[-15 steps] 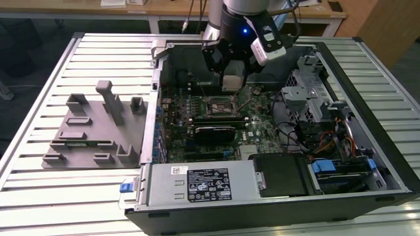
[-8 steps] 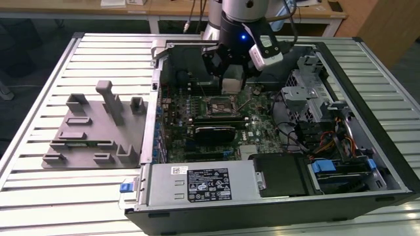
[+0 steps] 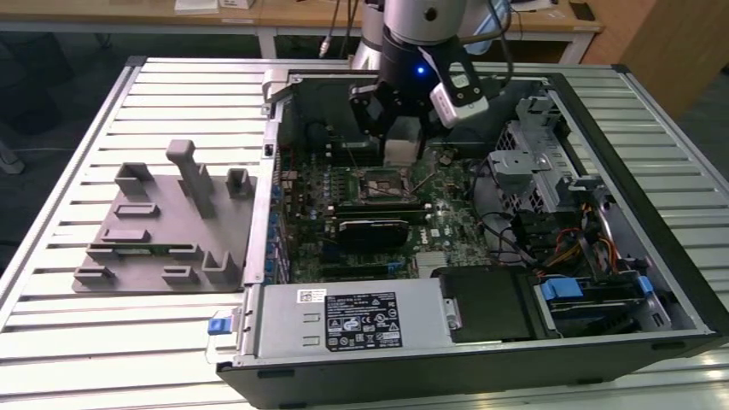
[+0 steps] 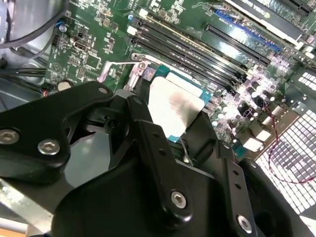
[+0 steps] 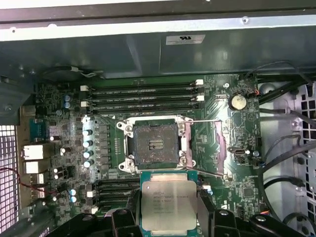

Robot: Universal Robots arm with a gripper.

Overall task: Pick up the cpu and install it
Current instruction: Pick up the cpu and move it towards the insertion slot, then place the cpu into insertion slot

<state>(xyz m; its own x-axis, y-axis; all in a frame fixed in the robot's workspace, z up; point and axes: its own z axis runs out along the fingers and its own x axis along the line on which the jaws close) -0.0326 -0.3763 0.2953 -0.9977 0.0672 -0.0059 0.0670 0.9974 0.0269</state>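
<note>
Pickup looks done: the jaws are clamped on the cpu (image 5: 169, 202) above the motherboard (image 5: 237, 173). Its socket (image 5: 154, 143) lies open and empty, so seating is left

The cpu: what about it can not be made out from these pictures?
1. Underside of the cpu: faces away in both wrist views.
2. Its side edges where gripped: first wrist view, covered by fingers of the hand.
3. One corner: second wrist view, behind a finger.
4. Contacts of the socket: first wrist view, too small.
</note>
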